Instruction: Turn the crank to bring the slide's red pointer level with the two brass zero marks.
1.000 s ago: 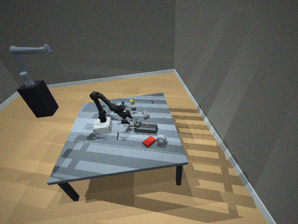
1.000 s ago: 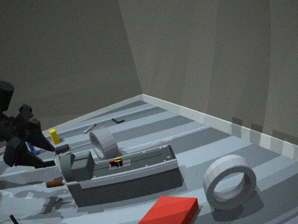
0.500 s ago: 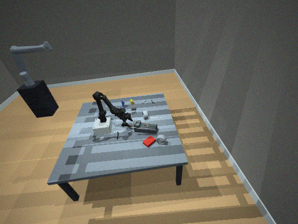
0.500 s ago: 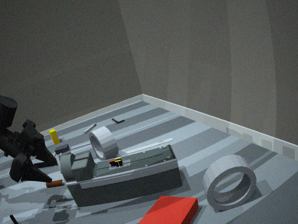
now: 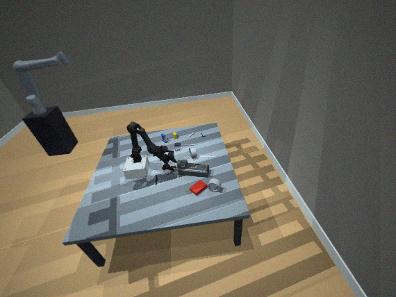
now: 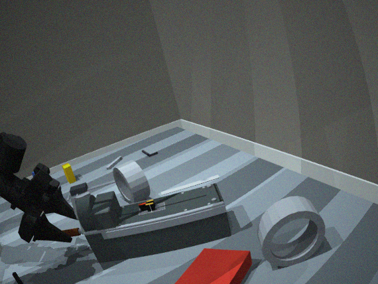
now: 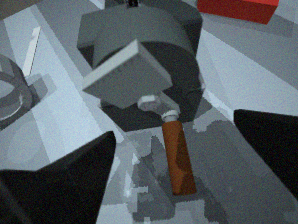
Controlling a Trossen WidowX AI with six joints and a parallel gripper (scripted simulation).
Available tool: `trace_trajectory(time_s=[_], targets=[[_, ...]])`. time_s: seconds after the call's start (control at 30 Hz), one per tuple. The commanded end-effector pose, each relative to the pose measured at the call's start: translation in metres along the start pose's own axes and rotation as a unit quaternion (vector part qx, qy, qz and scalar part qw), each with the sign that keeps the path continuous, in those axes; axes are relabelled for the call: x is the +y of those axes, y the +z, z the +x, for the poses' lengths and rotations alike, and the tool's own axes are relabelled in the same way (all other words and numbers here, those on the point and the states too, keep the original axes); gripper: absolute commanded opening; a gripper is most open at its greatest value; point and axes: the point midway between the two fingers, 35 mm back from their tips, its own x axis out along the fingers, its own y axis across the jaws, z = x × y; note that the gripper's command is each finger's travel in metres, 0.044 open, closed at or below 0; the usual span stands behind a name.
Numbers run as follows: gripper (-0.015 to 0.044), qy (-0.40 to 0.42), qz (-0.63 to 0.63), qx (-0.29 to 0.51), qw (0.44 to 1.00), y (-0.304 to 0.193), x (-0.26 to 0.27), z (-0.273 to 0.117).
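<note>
The grey machine (image 5: 194, 171) (image 6: 159, 233) (image 7: 142, 32) lies on the table, its crank end toward the arm. Its brown crank handle (image 6: 73, 231) (image 7: 179, 159) points toward my gripper from a short pale crank arm (image 7: 157, 104). My gripper (image 5: 174, 166) (image 6: 73, 229) (image 7: 172, 126) is open and empty. In the wrist view its fingers stand on either side of the handle, with gaps on both sides. The red pointer (image 6: 142, 204) is small in the slot and seems slightly to the crank side of the brass marks (image 6: 150, 201). The wrist view does not show the pointer.
A red block (image 5: 198, 187) (image 6: 212, 267) (image 7: 240, 9) and a grey ring (image 5: 214, 184) (image 6: 265, 229) lie beside the machine. Another ring (image 5: 195, 153) (image 6: 140, 179) (image 7: 25, 90) stands on its other side. A yellow block (image 5: 175, 135) (image 6: 69, 173) and small dark parts lie farther back.
</note>
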Motion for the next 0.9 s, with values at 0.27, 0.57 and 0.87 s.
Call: trace_trajectory(time_s=[0.27, 0.57, 0.87], targets=[[0.0440, 0.000, 0.001, 0.000, 1.000, -0.017, 0.000, 0.014], [0.0414, 0.000, 0.001, 0.000, 1.000, -0.025, 0.000, 0.020], [0.0177, 0.000, 0.001, 0.000, 1.000, -0.025, 0.000, 0.020]])
